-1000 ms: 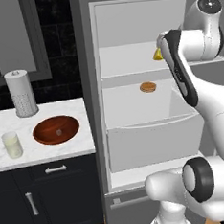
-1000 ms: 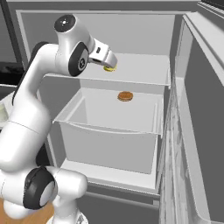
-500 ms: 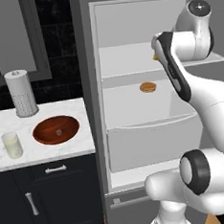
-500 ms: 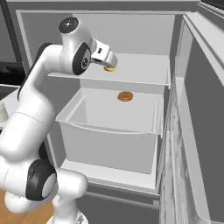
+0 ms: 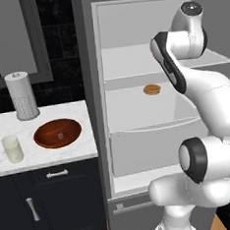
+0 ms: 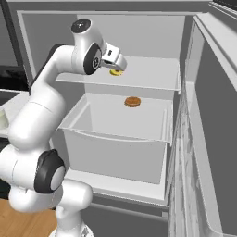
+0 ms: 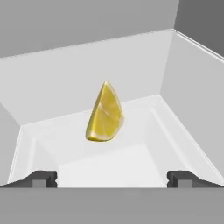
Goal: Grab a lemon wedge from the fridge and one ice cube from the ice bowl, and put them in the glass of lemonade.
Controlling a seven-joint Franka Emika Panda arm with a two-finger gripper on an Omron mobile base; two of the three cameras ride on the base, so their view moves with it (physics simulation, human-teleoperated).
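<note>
The lemon wedge (image 7: 105,113) stands on edge on the white upper shelf of the open fridge (image 6: 152,74), straight ahead of my gripper (image 7: 112,179). The dark fingertips (image 7: 41,178) stand far apart with nothing between them, a short way back from the wedge. In the right base view the gripper (image 6: 117,65) hovers just above and beside the lemon wedge (image 6: 115,72). On the marble counter left of the fridge (image 5: 92,89) sit the ice bowl (image 5: 58,133), with a faint pale ice cube (image 5: 60,136) in it, and the glass of lemonade (image 5: 13,148).
A round orange-brown food item (image 6: 132,102) lies on the shelf below, over a deep white drawer (image 6: 115,148). The fridge's right door (image 6: 208,129) stands open close to the arm. A white roll on a grey perforated holder (image 5: 21,95) stands behind the bowl.
The arm has swung a little further in toward the upper shelf, and its forearm now hides the wedge in the left base view. The wedge has not moved.
</note>
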